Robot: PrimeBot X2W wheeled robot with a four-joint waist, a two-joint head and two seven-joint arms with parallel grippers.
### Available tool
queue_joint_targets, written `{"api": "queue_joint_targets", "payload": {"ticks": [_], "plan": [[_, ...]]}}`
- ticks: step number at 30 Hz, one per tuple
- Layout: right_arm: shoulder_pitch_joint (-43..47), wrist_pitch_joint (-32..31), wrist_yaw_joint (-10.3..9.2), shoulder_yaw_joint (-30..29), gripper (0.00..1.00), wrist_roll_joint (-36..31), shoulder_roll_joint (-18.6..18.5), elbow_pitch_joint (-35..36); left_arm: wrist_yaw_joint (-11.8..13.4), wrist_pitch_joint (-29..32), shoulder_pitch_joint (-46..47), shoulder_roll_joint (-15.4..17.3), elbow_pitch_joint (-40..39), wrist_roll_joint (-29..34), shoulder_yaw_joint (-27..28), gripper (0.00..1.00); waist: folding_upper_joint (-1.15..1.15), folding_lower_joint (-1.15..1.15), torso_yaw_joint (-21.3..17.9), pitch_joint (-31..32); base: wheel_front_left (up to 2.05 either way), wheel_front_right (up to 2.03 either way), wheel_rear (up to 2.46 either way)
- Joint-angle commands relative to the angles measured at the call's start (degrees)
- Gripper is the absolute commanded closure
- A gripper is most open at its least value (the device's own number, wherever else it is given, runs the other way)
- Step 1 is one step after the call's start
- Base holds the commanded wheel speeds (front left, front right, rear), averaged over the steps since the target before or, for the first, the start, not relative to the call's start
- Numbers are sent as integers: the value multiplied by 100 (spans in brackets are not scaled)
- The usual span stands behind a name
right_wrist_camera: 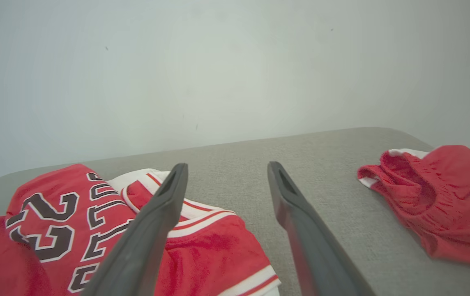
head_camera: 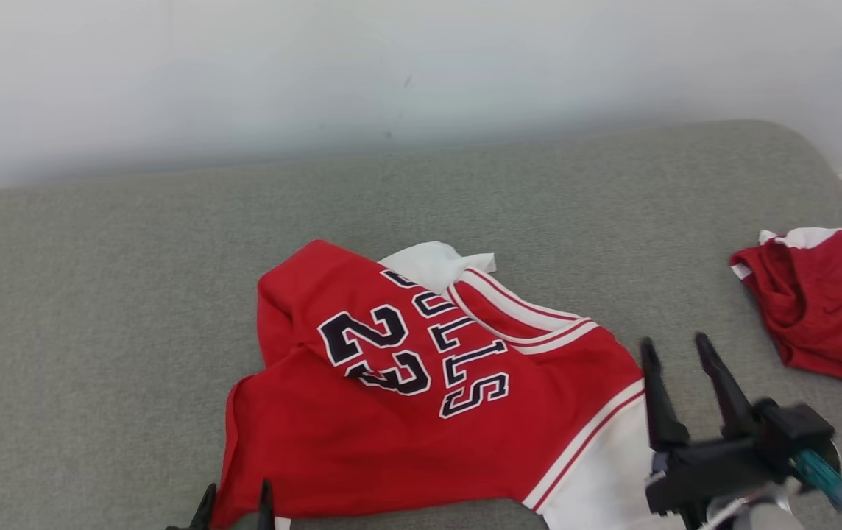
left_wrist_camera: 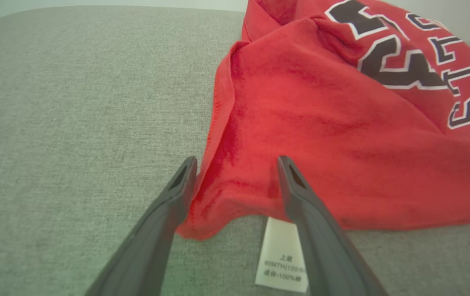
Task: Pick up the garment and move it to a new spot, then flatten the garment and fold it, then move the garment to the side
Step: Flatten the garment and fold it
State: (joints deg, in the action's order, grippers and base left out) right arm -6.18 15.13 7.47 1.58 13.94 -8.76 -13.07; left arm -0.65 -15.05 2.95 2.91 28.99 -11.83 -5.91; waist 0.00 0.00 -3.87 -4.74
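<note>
The jersey (head_camera: 406, 368) lies rumpled on the grey cushion (head_camera: 97, 309), number side up. My left gripper (left_wrist_camera: 237, 161) is spread wide, with the hem corner between its fingers and the white label (left_wrist_camera: 281, 263) nearer my wrist (a fair corner to pull flat from, I judge). My right gripper (head_camera: 675, 343) is also spread and holds nothing, with the sleeve to its left.

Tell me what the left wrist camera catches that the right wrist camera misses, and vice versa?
Left wrist view, not the right: a white care label poking from under the red jersey, beside the open left tool. Right wrist view, not the left: a darker red garment lying apart, past the open right tool. Both: the jersey's black lettering and the grey padded surface.
</note>
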Motion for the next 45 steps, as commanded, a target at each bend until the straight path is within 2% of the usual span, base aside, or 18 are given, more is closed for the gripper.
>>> {"api": "queue_joint_targets", "payload": {"ticks": [1, 7, 16, 20, 25, 30, 31, 32, 36, 40, 45], "plan": [[-105, -4, 3, 78, 0, -15, -55, -76, 15, -18, 70, -2, 6, -32, -20, 0, 0, 0, 144, -93, 0, 0, 0], [-1134, -4, 3, 734, 0, -51, -278, -1043, 69, -18, 190, -2, -27, -81, -200, 0, 0, 0, 628, -261, 0, 0, 0], [-2403, -7, 3, 1294, 0, 154, -525, -2730, 131, -17, 314, -4, -221, -84, -371, 0, 0, 0, 1441, -611, 0, 0, 0], [-2958, -149, 3, 1738, 0, 216, -689, -3325, 149, -17, 347, -5, -329, -64, -435, 0, 0, 0, 1709, -810, 0, 0, 0], [-3585, -665, 3, 2193, 0, 415, -891, -4001, 152, -17, 450, -5, -422, -95, -543, 0, 0, 0, 1990, -1026, 0, 0, 0], [-3885, -1550, 3, 2751, 0, 627, -995, -4548, 186, -17, 487, -5, -502, -152, -634, 0, 0, 0, 2207, -1146, 0, 0, 0], [-3921, -1620, 3, 2851, 24, 679, -1030, -4579, 192, -17, 496, -3, -522, -164, -646, 0, 0, 0, 2243, -1171, 0, 0, 0], [-3973, -1653, 3, 2928, 100, 732, -1068, -4591, 205, -17, 506, -4, -538, -177, -654, 0, 0, 0, 2270, -1191, 0, 0, 0], [-4425, -1255, 2, 2934, 100, 724, -1385, -4646, 218, -17, 539, -2, -591, -226, -735, 0, 0, 0, 2378, -1285, 0, 0, 0], [-5034, -484, -4, 2529, 100, 368, -1690, -4997, 219, -17, 599, -3, -617, -285, -852, 0, 0, 0, 2511, -1382, 0, 0, 0], [-5528, -91, -4, 1979, 100, -153, -1834, -5404, 243, -17, 669, -3, -647, -318, -984, 0, 0, 0, 2618, -1433, 0, 0, 0]]}}
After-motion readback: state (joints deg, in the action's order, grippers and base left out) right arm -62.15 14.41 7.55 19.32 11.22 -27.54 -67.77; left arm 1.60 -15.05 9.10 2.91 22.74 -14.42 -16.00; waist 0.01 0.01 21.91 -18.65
